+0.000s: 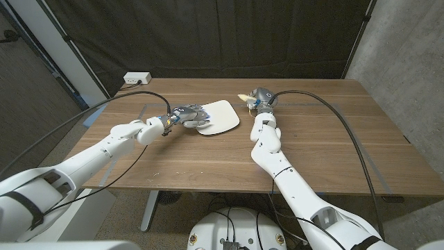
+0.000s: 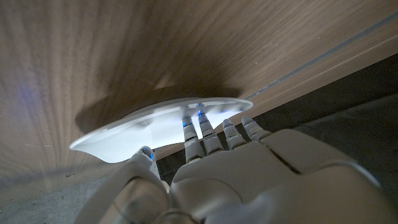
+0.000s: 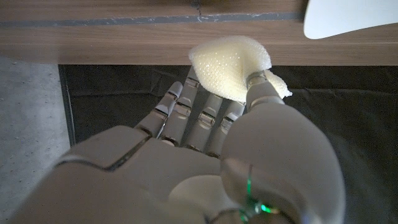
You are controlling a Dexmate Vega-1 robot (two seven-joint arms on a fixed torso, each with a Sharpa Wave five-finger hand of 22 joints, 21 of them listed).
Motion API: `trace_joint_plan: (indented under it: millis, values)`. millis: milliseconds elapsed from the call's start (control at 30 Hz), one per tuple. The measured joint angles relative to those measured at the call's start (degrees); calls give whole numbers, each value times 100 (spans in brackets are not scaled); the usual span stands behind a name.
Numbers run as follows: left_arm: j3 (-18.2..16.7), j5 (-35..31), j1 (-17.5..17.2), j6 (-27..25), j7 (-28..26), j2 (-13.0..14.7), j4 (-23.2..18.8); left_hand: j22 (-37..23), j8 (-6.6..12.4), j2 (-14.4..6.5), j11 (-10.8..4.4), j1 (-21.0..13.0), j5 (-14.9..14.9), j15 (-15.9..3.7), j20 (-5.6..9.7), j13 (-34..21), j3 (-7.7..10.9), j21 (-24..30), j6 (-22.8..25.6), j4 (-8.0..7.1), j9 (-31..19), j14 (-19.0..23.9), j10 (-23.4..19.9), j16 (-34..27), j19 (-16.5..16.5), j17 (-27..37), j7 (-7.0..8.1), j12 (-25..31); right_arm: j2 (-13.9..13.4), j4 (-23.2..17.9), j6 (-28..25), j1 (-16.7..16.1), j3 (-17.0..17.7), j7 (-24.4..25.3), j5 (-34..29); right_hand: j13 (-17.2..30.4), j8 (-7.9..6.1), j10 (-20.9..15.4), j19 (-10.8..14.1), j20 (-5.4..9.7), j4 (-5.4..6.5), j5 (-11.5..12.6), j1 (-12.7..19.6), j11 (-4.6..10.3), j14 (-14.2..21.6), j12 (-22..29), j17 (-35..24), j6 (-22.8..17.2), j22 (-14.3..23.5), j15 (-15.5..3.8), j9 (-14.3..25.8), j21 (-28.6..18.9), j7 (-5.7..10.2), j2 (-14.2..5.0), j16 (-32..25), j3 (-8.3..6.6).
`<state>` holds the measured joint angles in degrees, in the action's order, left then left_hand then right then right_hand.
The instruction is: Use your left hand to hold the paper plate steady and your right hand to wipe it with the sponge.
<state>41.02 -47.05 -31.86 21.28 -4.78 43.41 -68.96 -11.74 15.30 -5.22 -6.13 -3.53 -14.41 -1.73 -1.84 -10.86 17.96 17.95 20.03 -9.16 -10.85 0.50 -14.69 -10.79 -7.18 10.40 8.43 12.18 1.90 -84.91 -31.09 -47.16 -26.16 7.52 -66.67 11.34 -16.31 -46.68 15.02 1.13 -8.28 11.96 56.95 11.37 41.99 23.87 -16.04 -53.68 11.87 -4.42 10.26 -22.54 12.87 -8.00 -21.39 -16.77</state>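
Observation:
A white paper plate (image 1: 218, 114) lies on the wooden table (image 1: 312, 146) near its far middle. My left hand (image 1: 187, 116) touches the plate's left rim, fingers over the top. In the left wrist view the plate (image 2: 155, 127) lies on the wood, with my fingers (image 2: 199, 134) on it and the thumb over the top. My right hand (image 1: 260, 98) hovers just right of the plate and holds a pale yellow sponge (image 1: 242, 96). In the right wrist view the sponge (image 3: 230, 68) is pinched between thumb and fingers (image 3: 186, 112), and a corner of the plate (image 3: 348, 18) shows nearby.
A white power strip (image 1: 137, 78) sits at the table's far left corner. Black cables (image 1: 347, 132) trail from both arms over the table. A dark curtain hangs behind, and a concrete wall stands to the right.

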Motion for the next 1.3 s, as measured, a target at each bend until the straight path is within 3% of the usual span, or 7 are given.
trace_joint_plan:
  millis: [867,1300]
  values:
    - [-44,17,-107,-120,39,45,-158,0,-66,15,0,16,-23,0,-1,2,-25,0,14,-25,9,0,0,0,0,1,14,0,-182,929,1228,744,-267,14,407,-4,68,-38,-1,0,23,-3,-30,-6,0,-44,-6,-27,-1,0,2,0,9,46,44,-24]
    - [-91,46,-201,-184,43,122,-272,0,-56,15,0,15,-44,0,-1,2,-49,0,12,-1,9,0,0,0,0,1,12,0,-190,1796,1848,1305,-472,-51,513,27,113,-35,-1,0,24,-4,-28,-8,20,-45,-6,-68,-1,21,2,0,-32,76,63,-25]
